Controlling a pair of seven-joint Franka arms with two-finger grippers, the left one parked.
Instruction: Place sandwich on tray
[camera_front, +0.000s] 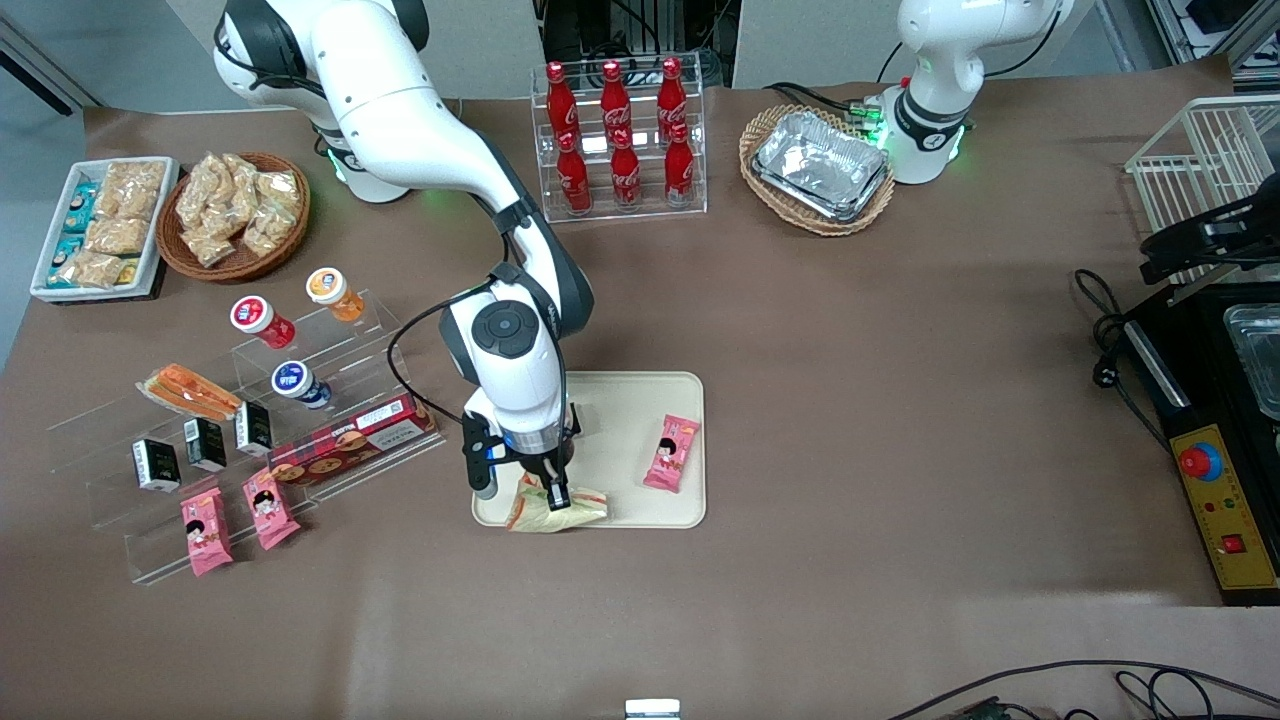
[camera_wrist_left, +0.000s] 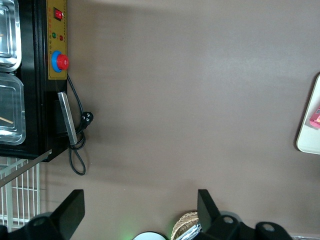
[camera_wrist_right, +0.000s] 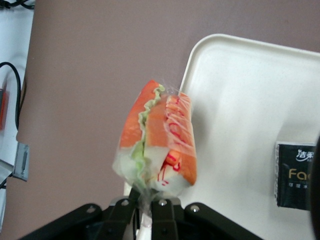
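Note:
My right gripper (camera_front: 556, 492) is shut on the clear wrapper end of the sandwich (camera_front: 553, 510). It holds the sandwich over the corner of the cream tray (camera_front: 625, 420) that is nearest the front camera, toward the working arm's end. The sandwich overhangs the tray's rim there. In the right wrist view the gripper (camera_wrist_right: 146, 205) pinches the wrapper's tail. The sandwich (camera_wrist_right: 160, 142) shows orange-red print and green and pale filling edge-on, with the tray (camera_wrist_right: 240, 95) beside and under it. I cannot tell if the sandwich touches the tray.
On the tray lie a pink snack packet (camera_front: 671, 453) and a black packet (camera_wrist_right: 296, 176). A clear stepped shelf (camera_front: 330, 400) holds a narrower orange sandwich pack (camera_front: 190, 392), cups and packets. A cola bottle rack (camera_front: 620, 140) and a basket of foil trays (camera_front: 818, 168) stand farther back.

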